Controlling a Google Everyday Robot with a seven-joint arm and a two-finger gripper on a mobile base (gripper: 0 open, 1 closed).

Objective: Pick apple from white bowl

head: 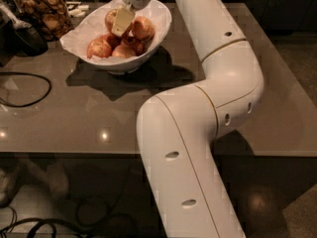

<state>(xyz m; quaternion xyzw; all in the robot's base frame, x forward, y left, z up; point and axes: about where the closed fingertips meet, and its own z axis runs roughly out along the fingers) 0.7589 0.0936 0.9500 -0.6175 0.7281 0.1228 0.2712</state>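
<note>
The white bowl [156, 29], lined with white paper, stands at the back of the table and holds several apples. My gripper [120, 22] reaches down into it from above, on the long white arm. One cream fingertip [123, 22] shows against a yellow-golden apple [110, 18], which sits higher than the others. The gripper looks shut on this apple; the other finger is hidden behind it. Redder apples [99, 47] lie lower in the bowl.
A glass jar of brown snacks [42, 11] stands at the back left beside a dark object [25, 36]. A black cable [29, 90] loops on the table's left side. My white arm [218, 83] crosses the table's right half. The table's front edge [74, 153] is near.
</note>
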